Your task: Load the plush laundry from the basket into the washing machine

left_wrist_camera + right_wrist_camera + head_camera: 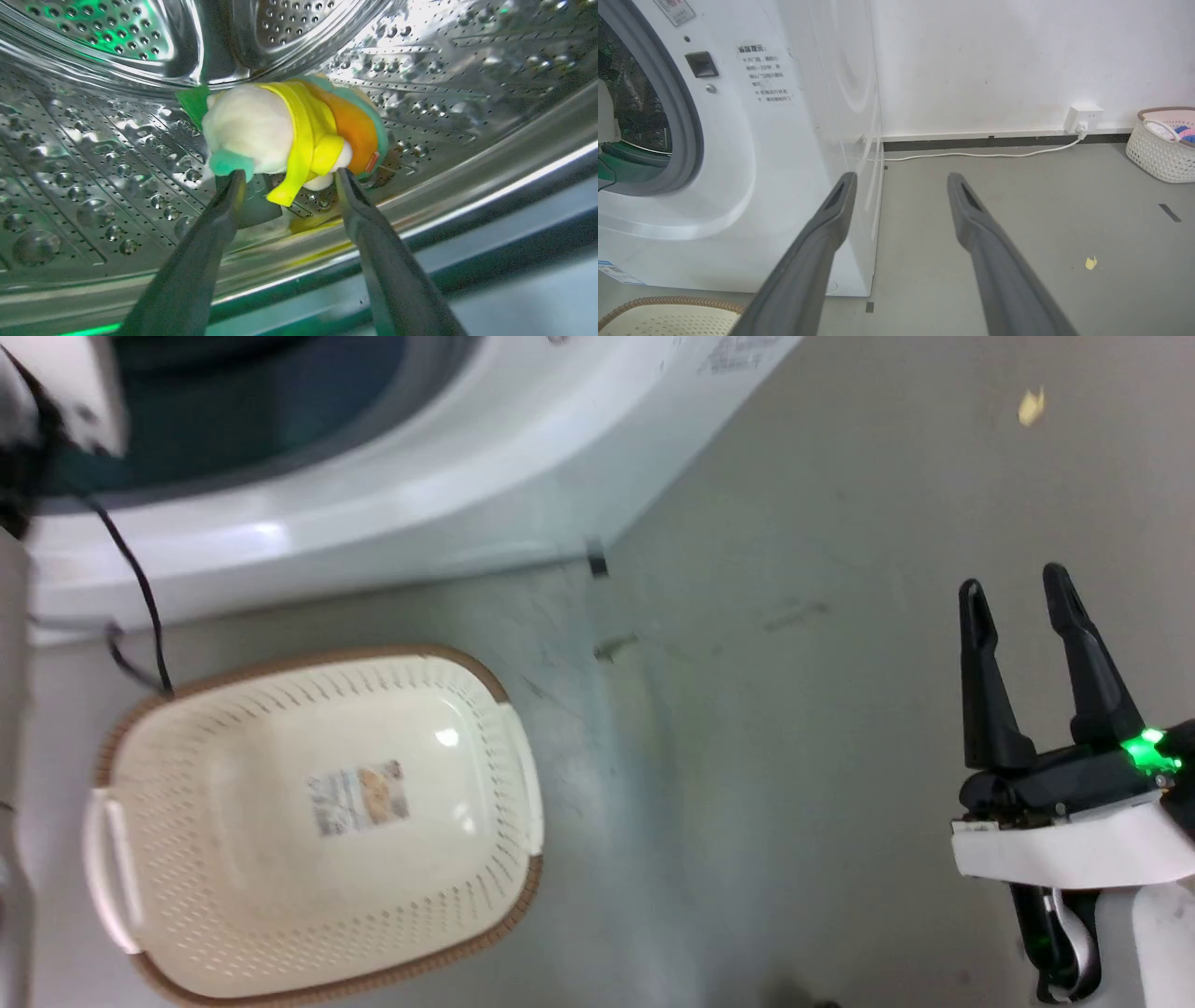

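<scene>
Jaws wide on the left gripper [287, 176], tips just beside the yellow-clad plush figure [252, 126], which lies against the orange burger [357, 135] in the steel drum [93, 163]. Across at the right gripper [1013, 581], fingers spread too, nothing held, above the floor [794, 756] right of the cream basket [233, 859].

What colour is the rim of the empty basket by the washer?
The basket rim is brown with a woven look; the head view shows it best.

The right gripper [901, 179] has its two fingers spread wide above the grey floor [1017, 210], just beside the washing machine [738, 163]. The basket [668, 308] peeks in at lower left (brown rim showing). A white hamper [1157, 154] stands by the wall [994, 56].
</scene>
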You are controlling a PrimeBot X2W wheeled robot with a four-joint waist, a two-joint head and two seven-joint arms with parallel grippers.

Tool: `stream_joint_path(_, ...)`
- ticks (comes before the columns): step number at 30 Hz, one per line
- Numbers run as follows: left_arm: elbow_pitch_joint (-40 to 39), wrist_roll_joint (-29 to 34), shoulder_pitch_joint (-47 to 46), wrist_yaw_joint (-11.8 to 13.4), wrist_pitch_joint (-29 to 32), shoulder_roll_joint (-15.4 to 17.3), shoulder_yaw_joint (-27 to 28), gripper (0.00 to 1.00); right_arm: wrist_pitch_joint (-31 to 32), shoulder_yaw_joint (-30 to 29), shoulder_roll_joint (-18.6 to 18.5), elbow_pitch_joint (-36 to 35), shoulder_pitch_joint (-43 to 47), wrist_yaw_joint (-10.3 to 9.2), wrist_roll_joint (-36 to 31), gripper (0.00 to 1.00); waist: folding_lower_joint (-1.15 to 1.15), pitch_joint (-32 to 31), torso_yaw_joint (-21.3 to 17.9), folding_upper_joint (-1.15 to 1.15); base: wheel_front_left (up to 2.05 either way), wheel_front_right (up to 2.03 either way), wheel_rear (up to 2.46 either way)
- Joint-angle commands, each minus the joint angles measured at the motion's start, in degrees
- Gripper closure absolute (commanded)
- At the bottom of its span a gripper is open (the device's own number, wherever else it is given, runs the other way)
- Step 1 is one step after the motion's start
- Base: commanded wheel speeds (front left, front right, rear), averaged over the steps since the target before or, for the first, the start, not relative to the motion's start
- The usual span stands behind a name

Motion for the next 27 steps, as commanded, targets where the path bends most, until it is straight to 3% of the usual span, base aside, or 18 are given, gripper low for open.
stream_joint_path(1,0.19,-0.66,2.02,0.23,-1.96,-0.51,-0.19,0.0,-0.26,-0.4,-0.03,-0.02,0.83,0.03,-0.81,0.0,0.0,-5.35,3.1,0.0,0.0,0.0,0.0)
stream_joint_path(9,-2.68,-7.0,13.45,0.19,-14.84,-6.03,1.19,0.0,-0.26,-1.87,-0.03,-0.01,4.37,0.03,-4.38,0.0,0.0,-16.68,8.88,0.0,0.0,0.0,0.0)
stream_joint_path(16,-14.48,-10.86,28.68,1.52,-20.93,-10.55,3.05,0.0,-0.26,-1.36,-0.03,0.66,7.76,0.03,-6.59,0.0,0.0,-24.73,13.15,0.0,0.0,0.0,0.0)
stream_joint_path(22,-30.05,-9.14,45.06,6.27,-21.85,-12.43,2.68,0.0,-0.26,-0.86,-0.03,1.02,10.48,0.03,-7.07,0.0,0.0,-28.61,15.75,0.0,0.0,0.0,0.0)
stream_joint_path(27,-39.35,-5.65,57.3,12.68,-21.99,-13.13,2.76,0.0,-0.26,-0.7,-0.03,1.55,12.44,0.03,-6.73,0.0,0.0,-30.11,16.98,0.0,0.0,0.0,0.0)
